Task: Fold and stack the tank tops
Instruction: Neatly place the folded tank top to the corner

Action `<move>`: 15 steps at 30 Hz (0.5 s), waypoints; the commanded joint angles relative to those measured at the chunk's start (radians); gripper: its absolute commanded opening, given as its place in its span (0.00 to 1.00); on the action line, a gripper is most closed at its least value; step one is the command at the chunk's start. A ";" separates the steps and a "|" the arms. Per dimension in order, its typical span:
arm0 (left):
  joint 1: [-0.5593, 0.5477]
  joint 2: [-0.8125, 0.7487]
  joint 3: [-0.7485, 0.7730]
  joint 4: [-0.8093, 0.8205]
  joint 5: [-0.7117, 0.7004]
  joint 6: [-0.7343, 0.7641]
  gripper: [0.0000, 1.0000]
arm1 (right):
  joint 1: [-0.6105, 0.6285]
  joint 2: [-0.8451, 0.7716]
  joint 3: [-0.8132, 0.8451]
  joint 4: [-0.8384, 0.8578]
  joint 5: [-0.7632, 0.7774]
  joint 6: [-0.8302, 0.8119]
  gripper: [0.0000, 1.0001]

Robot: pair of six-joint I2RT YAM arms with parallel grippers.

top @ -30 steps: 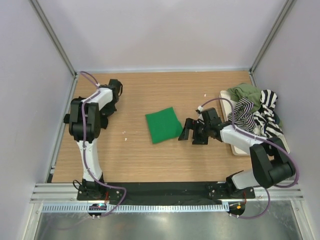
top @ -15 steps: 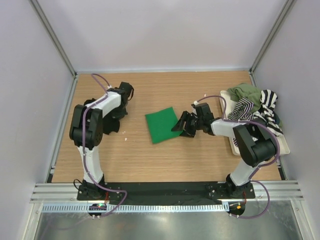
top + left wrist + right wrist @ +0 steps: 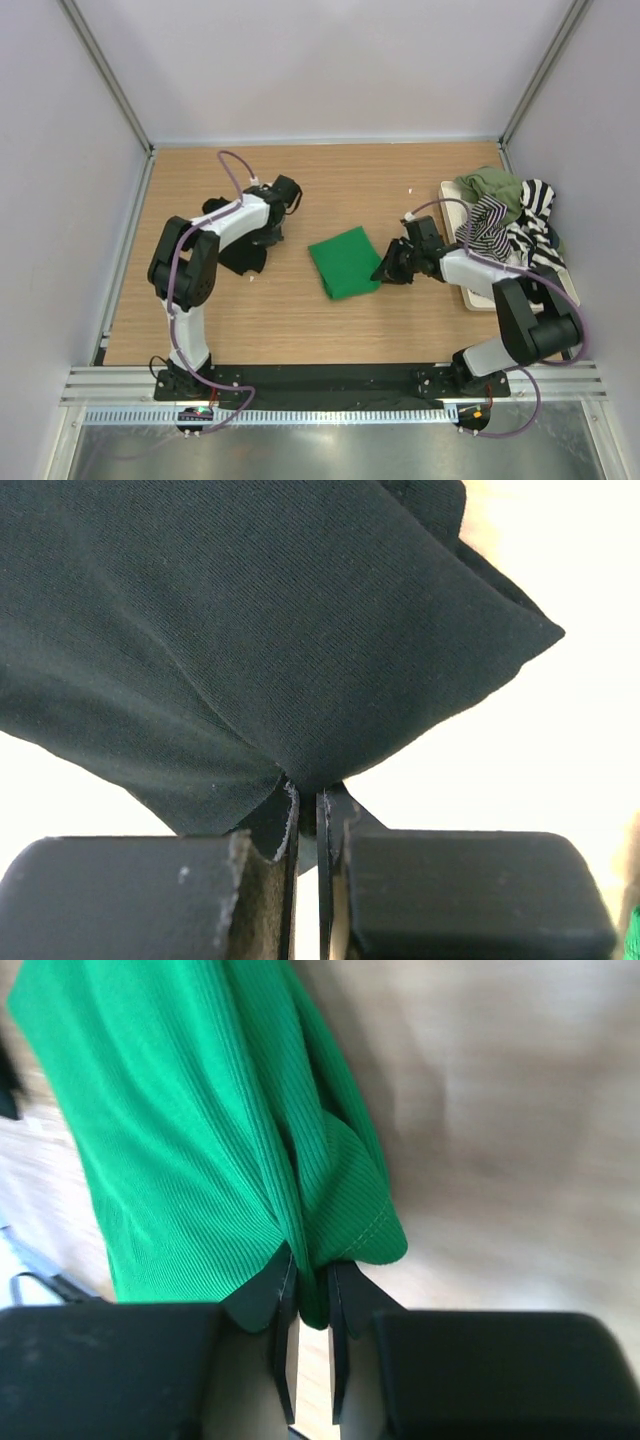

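A folded bright green tank top [image 3: 345,262] lies on the wooden table just right of centre. My right gripper [image 3: 386,270] is shut on its right edge. The right wrist view shows the ribbed green cloth [image 3: 200,1140] pinched between that gripper's [image 3: 310,1285] narrow jaws. To the left lies a black tank top [image 3: 242,256]. My left gripper [image 3: 264,236] is shut on it, and in the left wrist view the black cloth [image 3: 250,630] spreads away from the closed jaws of this gripper [image 3: 307,798]. Part of the black top is hidden under the left arm.
A white tray [image 3: 470,296] stands at the right edge. It holds a heap with a black-and-white striped top [image 3: 520,235] and an olive top [image 3: 492,185]. Grey walls close in the table at the back and on both sides.
My right gripper has gone from open to shut on the green top's edge and dragged it a little right and nearer. The left arm has swung right with the black top.
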 commanded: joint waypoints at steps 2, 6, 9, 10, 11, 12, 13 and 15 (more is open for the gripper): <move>-0.131 -0.020 0.039 0.008 0.005 -0.057 0.00 | -0.070 -0.182 -0.040 -0.228 0.131 -0.132 0.21; -0.236 0.058 0.120 -0.004 0.019 -0.079 0.00 | -0.120 -0.284 -0.061 -0.305 0.188 -0.116 0.56; -0.311 0.124 0.217 -0.050 -0.004 -0.083 0.01 | -0.126 -0.336 -0.067 -0.328 0.220 -0.080 0.81; -0.340 0.144 0.229 -0.061 -0.024 -0.088 0.02 | -0.128 -0.368 -0.064 -0.343 0.252 -0.071 0.85; -0.352 0.149 0.237 -0.069 -0.033 -0.094 0.04 | -0.129 -0.368 -0.064 -0.343 0.253 -0.071 0.86; -0.362 0.149 0.240 -0.075 -0.036 -0.100 0.08 | -0.129 -0.401 -0.060 -0.352 0.283 -0.065 0.91; -0.372 0.144 0.231 -0.076 -0.036 -0.105 0.14 | -0.131 -0.414 -0.055 -0.351 0.294 -0.063 0.93; -0.374 0.109 0.193 -0.066 -0.032 -0.122 0.37 | -0.133 -0.410 -0.028 -0.343 0.303 -0.068 0.95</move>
